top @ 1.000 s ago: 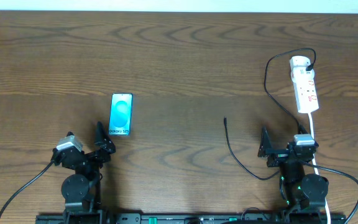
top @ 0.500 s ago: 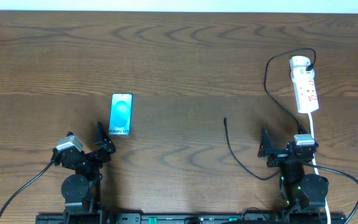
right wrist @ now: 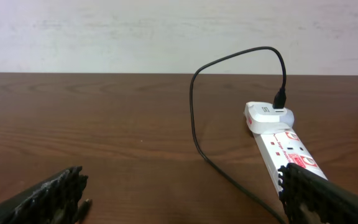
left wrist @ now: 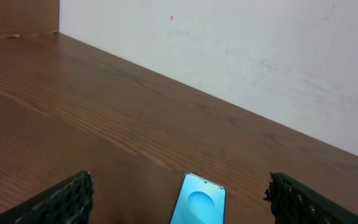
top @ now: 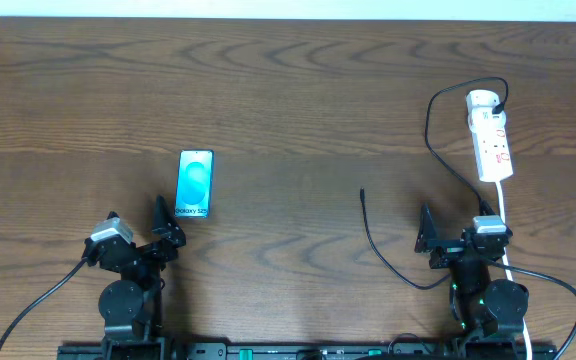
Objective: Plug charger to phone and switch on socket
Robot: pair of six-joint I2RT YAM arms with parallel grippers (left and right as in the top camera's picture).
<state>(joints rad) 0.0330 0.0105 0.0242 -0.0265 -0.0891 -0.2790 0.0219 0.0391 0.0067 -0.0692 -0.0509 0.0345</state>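
The phone (top: 195,185) lies flat on the table, screen up, just ahead of my left gripper (top: 138,222). In the left wrist view the phone (left wrist: 199,202) shows between the wide-apart fingers of that open gripper (left wrist: 180,204), which touches nothing. The white socket (top: 490,135) lies at the far right, with the white charger (top: 373,240) plugged into its far end. The cable loops left and ends in a loose connector tip (top: 362,193) on the wood. My right gripper (top: 456,228) stands open and empty near the socket (right wrist: 284,143); the charger's cable runs beneath it, with its connector tip (right wrist: 84,206) off to the left.
A thick white cord (top: 506,225) runs from the socket back past the right arm. The brown wooden table (top: 298,90) ends at a white wall (right wrist: 166,31) at the far side. Black robot cables (top: 38,300) trail from both grippers back to the near edge.
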